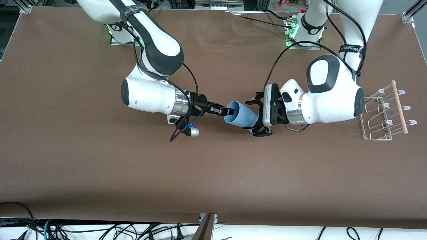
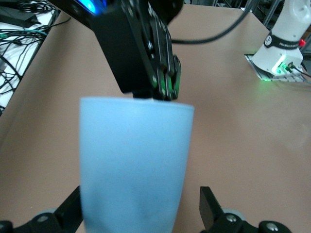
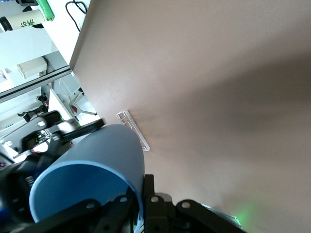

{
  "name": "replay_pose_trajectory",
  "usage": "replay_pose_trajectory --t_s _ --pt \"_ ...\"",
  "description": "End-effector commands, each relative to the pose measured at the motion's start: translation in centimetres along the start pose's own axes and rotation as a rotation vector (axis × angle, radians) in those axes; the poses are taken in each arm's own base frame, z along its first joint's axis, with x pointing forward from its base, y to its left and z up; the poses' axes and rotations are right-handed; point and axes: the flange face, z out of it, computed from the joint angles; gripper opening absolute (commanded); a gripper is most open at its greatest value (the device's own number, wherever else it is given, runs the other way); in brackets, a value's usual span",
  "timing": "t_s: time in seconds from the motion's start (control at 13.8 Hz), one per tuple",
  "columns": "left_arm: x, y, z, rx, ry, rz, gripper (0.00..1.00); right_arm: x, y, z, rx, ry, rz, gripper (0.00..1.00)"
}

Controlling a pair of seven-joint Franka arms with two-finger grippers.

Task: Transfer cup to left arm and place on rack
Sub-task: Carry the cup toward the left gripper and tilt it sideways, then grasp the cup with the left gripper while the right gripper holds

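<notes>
- front view: the cup hangs in the air over the middle of the table, lying on its side, with its open mouth toward the right arm's end and its base toward the left arm's end.
- right gripper: fingers pinched together on the cup's rim, one finger inside the mouth and one outside. this gripper alone carries the cup.
- left gripper: fingers spread wide, one on each side of the cup's base end. in the front view a finger shows above the cup and another below it.
- left wrist view: the cup stands between the two black fingers of the left gripper, with clear gaps of table on both sides, so the fingers do not touch it. the right gripper shows at the cup's rim, clamped on it.
- right wrist view: shows the inside of the cup and the rim seated in the right gripper; the other views do not show this. the left gripper's dark frame shows past the cup.
- the rack stands on the table toward the left arm's end, well apart from the cup, with a wooden dowel across its top. it shows plainly in the front view only.
</notes>
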Motion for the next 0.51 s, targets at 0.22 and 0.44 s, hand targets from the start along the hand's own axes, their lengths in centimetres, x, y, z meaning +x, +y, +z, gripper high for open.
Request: replay_pose_trajectory --t_s 0.22,0.44 --pt "-0.53 0.40 0.28 0.013 0.050 0.083 0.00 -0.24 -1.27 -0.29 0.038 -0.007 0.036 0.00" --pt "-0.53 0.35 0.15 0.016 0.052 0.083 0.00 -0.25 -1.26 -0.28 0.037 -0.009 0.036 0.09"
